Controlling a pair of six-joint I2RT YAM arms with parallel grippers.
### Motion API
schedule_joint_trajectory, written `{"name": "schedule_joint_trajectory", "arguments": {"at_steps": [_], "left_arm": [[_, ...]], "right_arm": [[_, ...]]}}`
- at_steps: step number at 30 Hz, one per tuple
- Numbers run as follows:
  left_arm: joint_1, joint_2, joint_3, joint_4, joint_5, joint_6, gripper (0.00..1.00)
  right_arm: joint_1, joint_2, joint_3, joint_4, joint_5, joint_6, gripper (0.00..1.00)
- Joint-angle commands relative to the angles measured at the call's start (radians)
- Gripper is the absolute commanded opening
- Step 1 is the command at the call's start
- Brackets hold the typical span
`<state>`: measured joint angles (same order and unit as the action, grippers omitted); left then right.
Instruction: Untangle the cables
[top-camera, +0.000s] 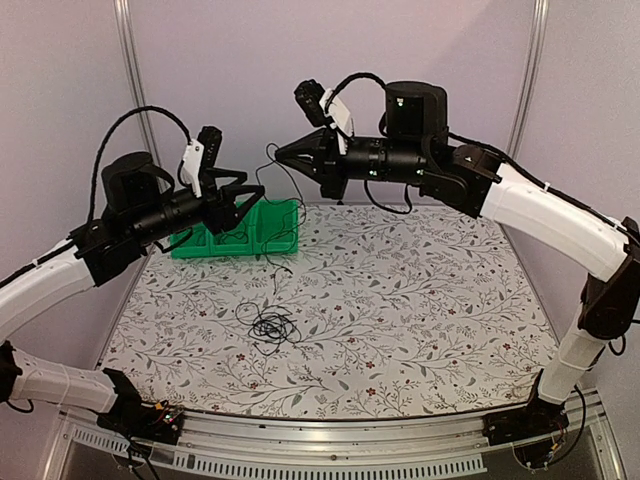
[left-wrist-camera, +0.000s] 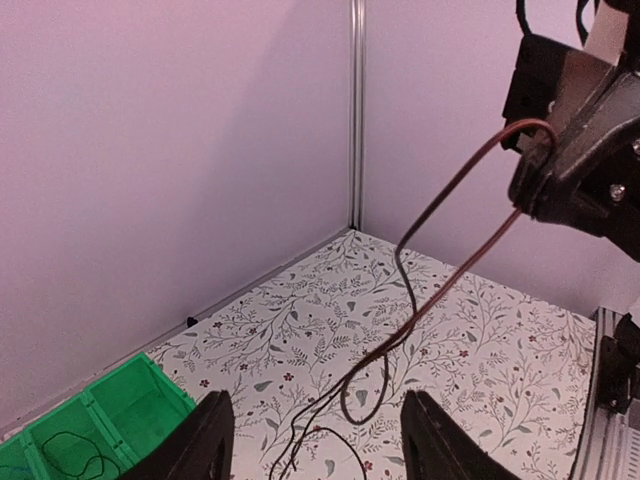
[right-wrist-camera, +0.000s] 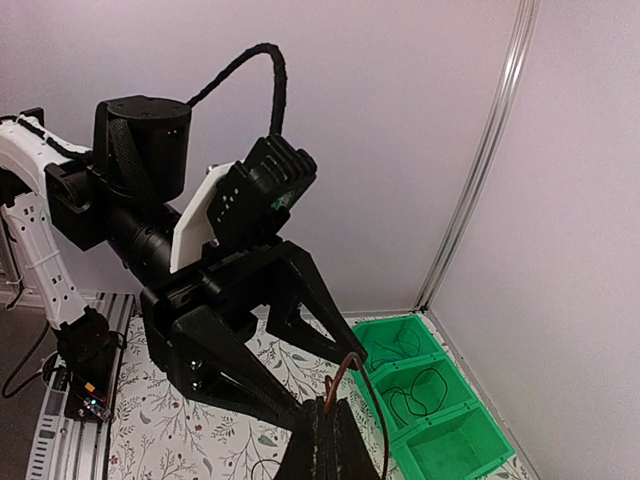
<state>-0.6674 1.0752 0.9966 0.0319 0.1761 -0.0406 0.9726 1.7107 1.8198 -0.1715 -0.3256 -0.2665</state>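
Note:
A wiry bundle of thin black cables (top-camera: 270, 325) lies on the floral table, left of centre. One thin cable (left-wrist-camera: 410, 325) rises from it as a doubled loop. My right gripper (top-camera: 280, 153) is shut on the top of that loop, high above the table. In the right wrist view the loop sticks up out of its closed tips (right-wrist-camera: 335, 405). My left gripper (top-camera: 250, 208) faces it from the left, open. Its fingers (left-wrist-camera: 205, 440) stand wide apart, and the hanging strands pass between them without touching.
A green bin (top-camera: 240, 230) with three compartments stands at the table's back left, under the left gripper. Two compartments hold a coiled thin cable (right-wrist-camera: 415, 390); the nearest (right-wrist-camera: 455, 450) is empty. Purple walls close in the back and sides.

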Motion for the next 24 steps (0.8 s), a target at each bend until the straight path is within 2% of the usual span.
{"name": "schedule_joint_trajectory", "arguments": {"at_steps": [1,4,8,13,15,16,17,19,22,24], "left_arm": [[0.006,0.053,0.050,0.047,0.051,0.031,0.53],[0.006,0.079,0.069,0.062,0.073,0.034,0.46],[0.006,0.099,0.088,0.066,0.076,0.039,0.29],[0.007,0.110,0.117,0.059,0.084,0.066,0.01],[0.011,0.111,0.128,0.052,0.075,0.069,0.00],[0.015,0.112,0.136,0.045,0.071,0.069,0.00],[0.021,0.116,0.147,0.034,0.067,0.069,0.00],[0.040,0.135,0.180,-0.004,0.066,0.063,0.00],[0.075,0.169,0.234,-0.083,0.072,0.044,0.00],[0.102,0.198,0.270,-0.128,0.075,0.024,0.00]], "right_arm": [[-0.009,0.020,-0.012,0.006,0.004,0.015,0.00],[-0.011,0.029,-0.011,0.007,0.002,0.015,0.00],[-0.020,0.040,-0.011,0.009,0.005,0.016,0.00],[-0.039,0.057,-0.011,0.012,0.024,0.034,0.00],[-0.041,0.069,-0.010,0.014,0.108,0.038,0.00],[-0.041,0.074,-0.012,0.027,0.267,0.036,0.01],[-0.048,0.083,-0.015,0.043,0.393,0.049,0.04],[-0.075,0.096,-0.013,0.051,0.479,0.071,0.17],[-0.115,0.100,-0.017,0.049,0.444,0.109,0.40],[-0.133,0.087,-0.028,0.035,0.346,0.132,0.48]]}}
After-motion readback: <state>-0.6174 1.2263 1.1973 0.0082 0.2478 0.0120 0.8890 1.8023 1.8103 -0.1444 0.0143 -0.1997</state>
